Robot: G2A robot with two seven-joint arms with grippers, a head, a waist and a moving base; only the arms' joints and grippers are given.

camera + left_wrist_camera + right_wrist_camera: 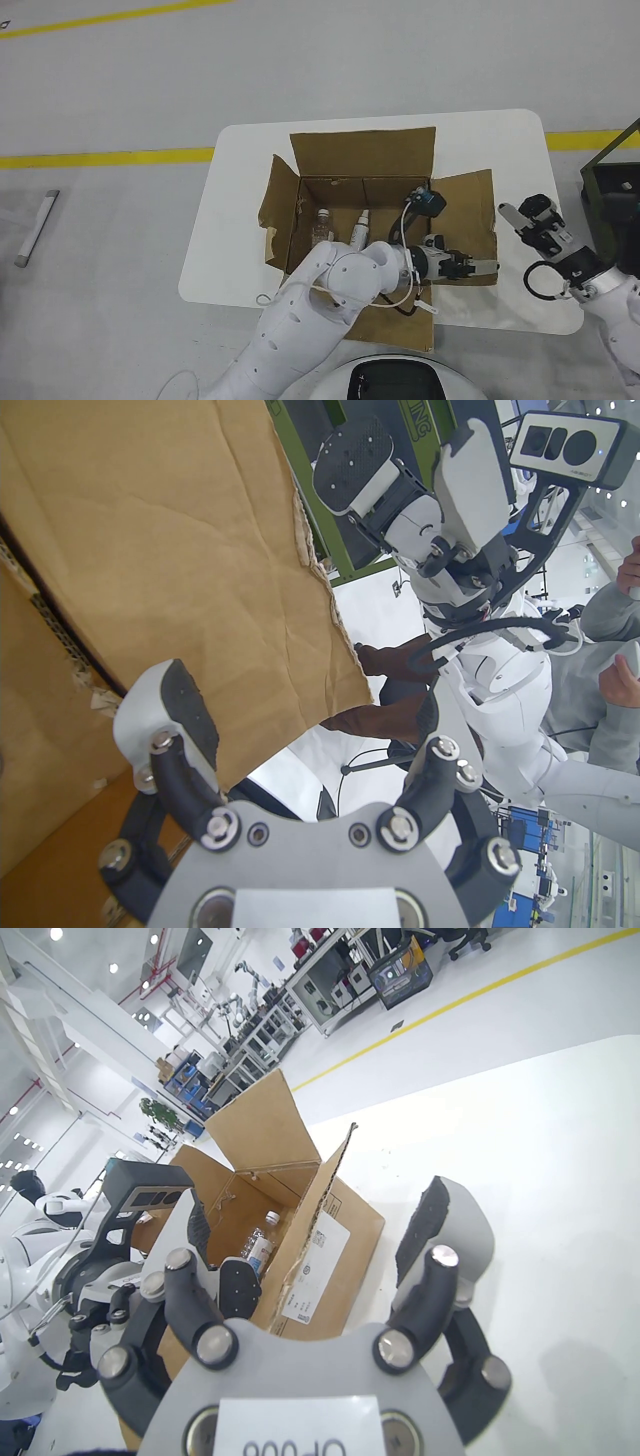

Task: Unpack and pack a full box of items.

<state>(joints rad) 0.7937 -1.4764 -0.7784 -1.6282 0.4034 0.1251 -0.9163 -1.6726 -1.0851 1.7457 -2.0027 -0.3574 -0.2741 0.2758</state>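
The left gripper (485, 267) holds its jaws spread, with the box (362, 150) flap (edge torn) beyond them. The right gripper (317, 1208), jaws released and empty, hangs beside the box. Bottles (322, 228) lie inside.

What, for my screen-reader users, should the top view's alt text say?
An open cardboard box sits on a white table, a clear bottle and a white bottle inside. The left gripper, open, is over one side flap; the right gripper, open, is beyond that flap.
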